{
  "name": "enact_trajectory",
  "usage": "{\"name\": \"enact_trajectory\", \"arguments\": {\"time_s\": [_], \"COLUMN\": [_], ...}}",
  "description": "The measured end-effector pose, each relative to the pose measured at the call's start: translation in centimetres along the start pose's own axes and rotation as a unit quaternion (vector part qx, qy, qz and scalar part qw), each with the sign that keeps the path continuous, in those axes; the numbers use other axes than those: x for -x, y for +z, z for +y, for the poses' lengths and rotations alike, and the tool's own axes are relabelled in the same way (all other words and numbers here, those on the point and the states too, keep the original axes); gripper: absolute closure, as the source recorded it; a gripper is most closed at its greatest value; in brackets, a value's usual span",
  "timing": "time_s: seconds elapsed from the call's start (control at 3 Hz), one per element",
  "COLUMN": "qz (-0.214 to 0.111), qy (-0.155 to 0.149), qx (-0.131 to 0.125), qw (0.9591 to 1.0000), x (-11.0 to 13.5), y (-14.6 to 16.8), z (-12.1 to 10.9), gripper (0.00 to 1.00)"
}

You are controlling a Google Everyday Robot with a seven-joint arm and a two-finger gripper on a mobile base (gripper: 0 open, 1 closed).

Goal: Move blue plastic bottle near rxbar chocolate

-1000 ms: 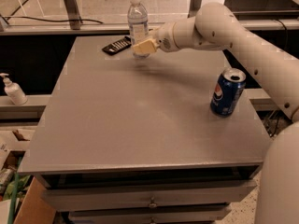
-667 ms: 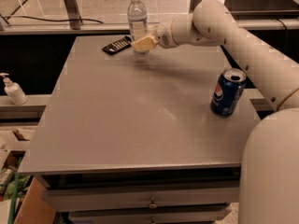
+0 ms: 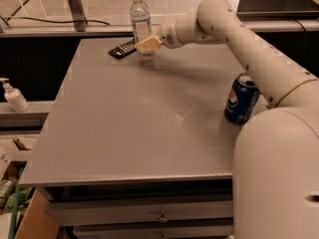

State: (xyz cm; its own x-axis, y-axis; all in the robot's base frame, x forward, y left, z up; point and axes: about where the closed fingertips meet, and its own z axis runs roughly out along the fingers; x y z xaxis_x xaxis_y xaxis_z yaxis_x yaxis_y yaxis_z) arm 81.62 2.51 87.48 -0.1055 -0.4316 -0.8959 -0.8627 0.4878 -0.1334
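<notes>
The blue plastic bottle (image 3: pixel 140 15), clear with a white cap and a pale label, is held upright at the far edge of the grey table (image 3: pixel 139 128). My gripper (image 3: pixel 147 45) is at the bottle's lower part, with its cream fingers (image 3: pixel 143 46) closed around it above its base. The rxbar chocolate (image 3: pixel 122 49), a flat black bar with white marks, lies on the table just left of the gripper and the bottle's foot. My arm reaches in from the right.
A blue Pepsi can (image 3: pixel 241 99) stands at the table's right side, under my forearm. A small white pump bottle (image 3: pixel 13 96) stands on a ledge to the left, off the table. A rail and window frame run behind the table's far edge.
The gripper and the bottle have shifted slightly left, closer to the black bar. The can and the bar have not moved.
</notes>
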Motion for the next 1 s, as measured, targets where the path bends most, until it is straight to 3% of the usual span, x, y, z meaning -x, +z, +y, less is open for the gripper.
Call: {"name": "enact_trajectory", "arguments": {"time_s": [0.33, 0.67, 1.0], "qz": [0.012, 0.022, 0.030], "qy": [0.002, 0.012, 0.021], "qx": [0.004, 0.013, 0.018], "qw": [0.9999, 0.9996, 0.9992], "x": [-0.9, -1.7, -2.4], "y": [0.7, 1.4, 1.8], "z": [0.0, 0.3, 0.5], "gripper": [1.00, 0.82, 0.58]}}
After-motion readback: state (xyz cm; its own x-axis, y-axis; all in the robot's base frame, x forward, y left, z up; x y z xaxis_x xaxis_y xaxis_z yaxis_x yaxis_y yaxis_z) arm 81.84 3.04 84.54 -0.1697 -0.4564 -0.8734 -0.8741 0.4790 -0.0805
